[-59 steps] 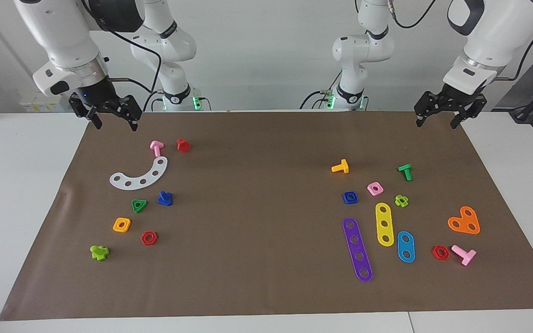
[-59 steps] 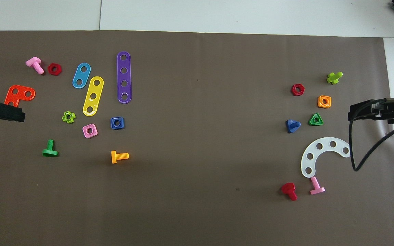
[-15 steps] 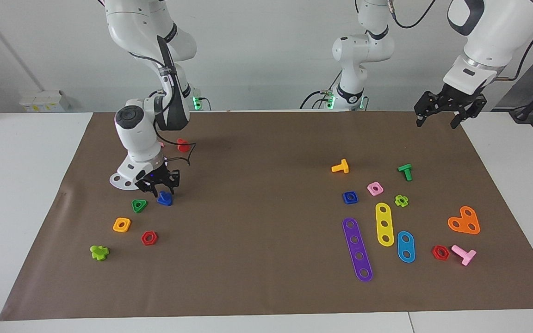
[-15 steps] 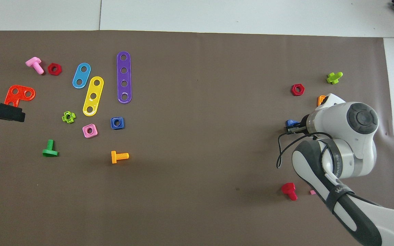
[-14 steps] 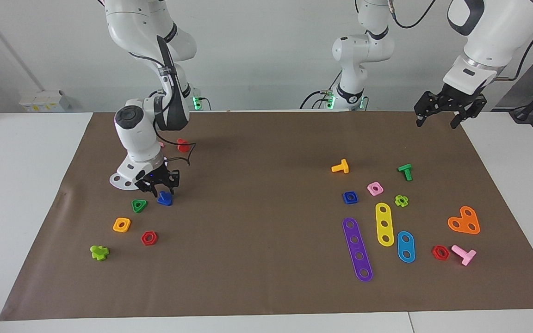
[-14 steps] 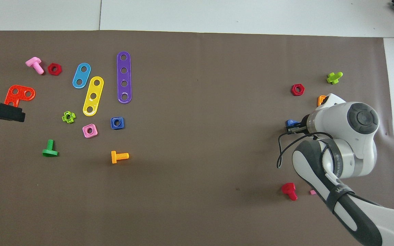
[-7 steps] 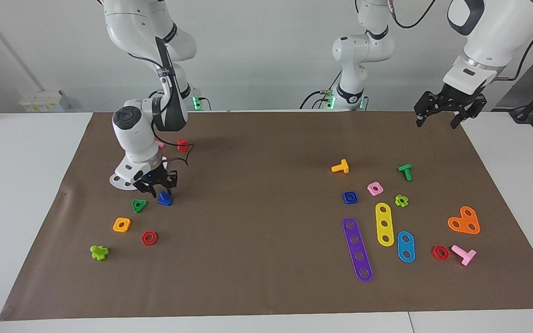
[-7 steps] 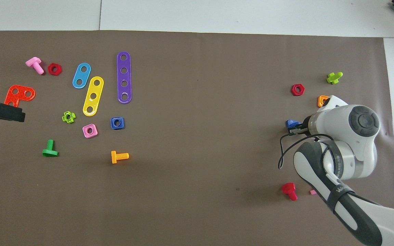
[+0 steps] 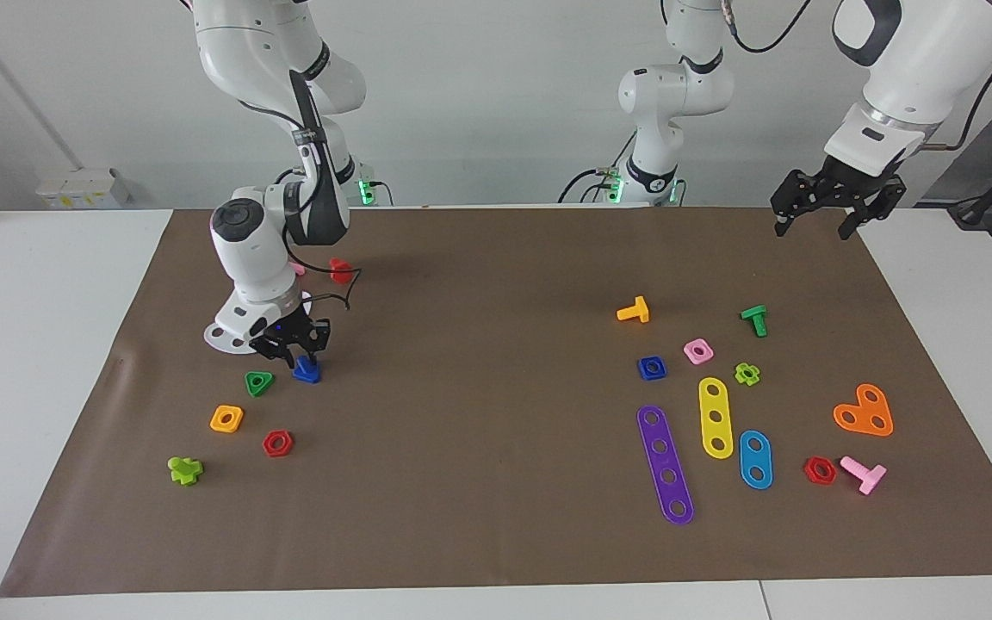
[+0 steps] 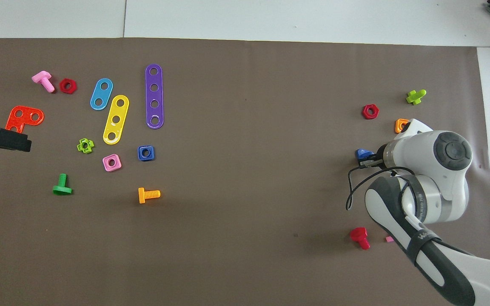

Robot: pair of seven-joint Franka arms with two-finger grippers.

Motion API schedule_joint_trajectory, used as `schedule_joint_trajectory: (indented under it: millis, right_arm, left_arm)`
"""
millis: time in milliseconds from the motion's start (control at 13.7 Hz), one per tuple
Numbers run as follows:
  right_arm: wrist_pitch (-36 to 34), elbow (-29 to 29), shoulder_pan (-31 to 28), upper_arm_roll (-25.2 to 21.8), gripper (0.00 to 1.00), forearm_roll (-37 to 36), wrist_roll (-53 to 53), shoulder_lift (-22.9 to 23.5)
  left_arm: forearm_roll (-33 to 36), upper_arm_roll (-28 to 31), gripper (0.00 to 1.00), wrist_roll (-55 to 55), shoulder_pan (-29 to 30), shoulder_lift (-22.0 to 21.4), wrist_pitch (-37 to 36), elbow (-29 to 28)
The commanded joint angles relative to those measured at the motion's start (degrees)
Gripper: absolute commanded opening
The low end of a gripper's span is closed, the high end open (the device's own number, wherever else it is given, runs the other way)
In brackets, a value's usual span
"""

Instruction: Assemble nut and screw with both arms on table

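Brown paper-like mat (image 9: 496, 482) covers most of the white desk (image 9: 40, 362), and small plastic pieces lie on it in two clusters, one at each arm's end. The right gripper (image 9: 293, 355) is down at the blue screw (image 9: 307, 370), its fingers on either side of the screw's upright shaft; whether they already pinch it I cannot tell, and the screw's head rests on the mat. In the overhead view only the tip of the screw (image 10: 360, 153) shows past the right arm's wrist, which covers much of what is around it. Crowding the screw are a green triangular nut (image 9: 259, 382) just beside it, an orange square nut (image 9: 226, 418) and a red hexagonal nut (image 9: 277, 443) farther from the robots, and a lime cross-shaped piece (image 9: 185, 470) farthest out. A white curved strip (image 9: 225, 336) lies partly under the arm, and a red bolt (image 9: 341, 271) sits nearer to the robots. The blue nut (image 9: 652, 368) lies flat at the left arm's end, well apart from the screw, with a pink square nut (image 9: 698, 350) beside it, an orange bolt (image 9: 634, 311) nearer to the robots, and a purple strip (image 9: 666, 463) and a yellow strip (image 9: 716, 417) farther out. The left gripper (image 9: 815, 222) waits in the air over the mat's left side, its fingers spread wide and holding nothing.
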Motion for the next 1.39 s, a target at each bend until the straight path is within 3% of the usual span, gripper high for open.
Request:
schedule_joint_trajectory:
  millis: [0,878,951,1098,1317]
  right_arm:
    - [1.49,-0.11,-0.3,0.33,0.4,1.26,-1.62,0.22]
    - [1.49,0.6,-0.04,0.33,0.36,1.35,-0.91,0.66]
    - [1.49,0.6,-0.12,0.33,0.33,1.35,-0.91,0.57]
    - [1.49,0.6,-0.04,0.33,0.02,1.35,-0.91,0.57]
    - [1.23,0.77,-0.04,0.33,0.0,1.35,-0.48,0.57]
  left_arm:
    - [-0.25,-0.27,1.0,0.29,0.64,-1.71,-0.23,-1.65]
    - [-0.25,-0.27,1.0,0.29,0.55,-1.71,-0.23,-1.65]
    - [-0.25,-0.27,1.0,0.29,0.64,-1.71,-0.23,-1.65]
    - [-0.25,-0.27,1.0,0.29,0.64,-1.71,-0.23,-1.65]
    - [-0.25,-0.27,1.0,0.29,0.64,-1.71,-0.23,-1.65]
